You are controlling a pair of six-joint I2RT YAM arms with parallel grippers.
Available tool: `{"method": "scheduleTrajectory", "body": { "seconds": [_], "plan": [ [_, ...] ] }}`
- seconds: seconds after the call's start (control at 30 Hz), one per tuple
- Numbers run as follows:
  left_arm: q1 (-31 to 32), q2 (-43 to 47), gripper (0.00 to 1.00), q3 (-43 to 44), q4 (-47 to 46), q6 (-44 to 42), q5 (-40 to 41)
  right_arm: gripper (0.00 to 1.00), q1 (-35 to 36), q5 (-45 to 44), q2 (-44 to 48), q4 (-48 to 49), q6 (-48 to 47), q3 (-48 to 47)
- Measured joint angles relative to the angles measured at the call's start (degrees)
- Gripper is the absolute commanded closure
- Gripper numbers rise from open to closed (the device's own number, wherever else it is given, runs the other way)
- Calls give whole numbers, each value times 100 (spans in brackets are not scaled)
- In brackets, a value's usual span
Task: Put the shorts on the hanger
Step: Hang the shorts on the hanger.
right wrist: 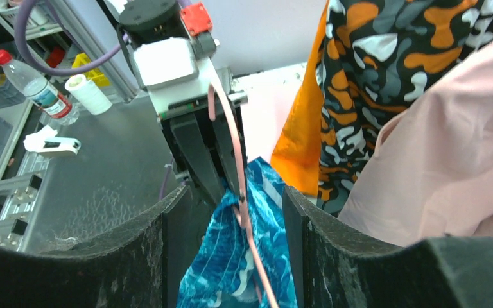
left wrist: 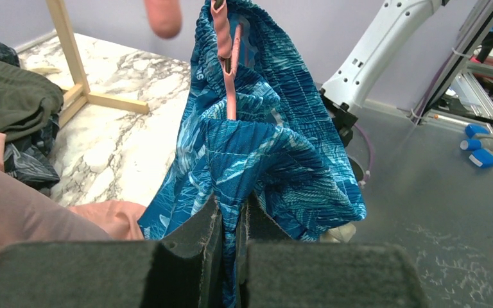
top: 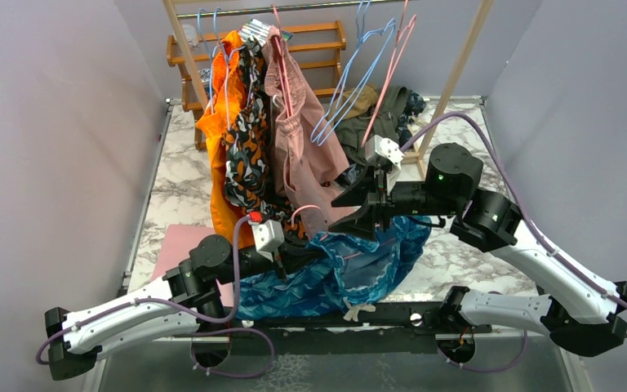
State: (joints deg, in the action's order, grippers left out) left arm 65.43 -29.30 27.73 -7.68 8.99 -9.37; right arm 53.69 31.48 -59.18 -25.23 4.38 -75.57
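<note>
Step in hand: judged as seating the shorts (left wrist: 263, 147) on the hanger (left wrist: 231, 77), with one arm holding and the other positioned to take a second grip.
Shorts, location: bunched at the near edge of the table (top: 180, 180), between the two arms. One part is lifted off the surface and the rest hangs down.
Hanger, location: a pink bar runs down into a fold of the shorts. How far it is threaded through cannot be told.
Left gripper (left wrist: 231, 218): jaws clenched on a pinch of the shorts fabric. The hanger wire passes just beside its fingers. Whether it is also pinched cannot be told.
Right gripper (right wrist: 234, 196): jaws released, standing either side of the hanger wire and the fabric below it, gripping neither.
Recommended grip: close the right jaws on the hanger wire only, above the cloth, so the fabric can slide along the bar.
Recommended motion: hold the left pinch steady and draw the cloth evenly, so that equal lengths hang on both sides of the bar.
Hazard, clearance: the pink shorts (top: 306, 155) and the orange-black shorts (top: 241, 147) hang close behind. Keep the fingers clear of them.
Hazard, drawstring (top: 357, 310): it trails at the table edge. Check that it does not snag.
</note>
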Motion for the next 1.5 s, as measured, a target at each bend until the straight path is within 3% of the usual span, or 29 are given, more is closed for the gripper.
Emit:
{"method": "scheduleTrajectory", "body": {
  "seconds": [0.4, 0.6, 0.67, 0.8, 1.0, 1.27, 1.5],
  "plan": [
    [0, -61, 100, 90, 94, 24, -136, 56, 0, 431, -160, 765, -17, 339],
    [0, -66, 100, 109, 101, 22, -136, 88, 0, 426, -197, 813, -17, 479],
    [-2, -66, 94, 109, 131, 22, -131, 99, 0, 420, -197, 850, -2, 498],
    [-4, -52, 82, 186, 310, 9, -122, 99, 0, 389, -136, 955, 9, 586],
    [-4, 131, 81, 262, 553, 2, -98, 99, 7, 170, 81, 1064, 7, 796],
    [-4, 452, 69, 280, 828, -2, 7, 99, 11, -144, 330, 1064, 7, 940],
    [-4, 472, 68, 282, 964, -2, 79, 99, 11, -326, 348, 1060, 7, 994]
  ]
}}
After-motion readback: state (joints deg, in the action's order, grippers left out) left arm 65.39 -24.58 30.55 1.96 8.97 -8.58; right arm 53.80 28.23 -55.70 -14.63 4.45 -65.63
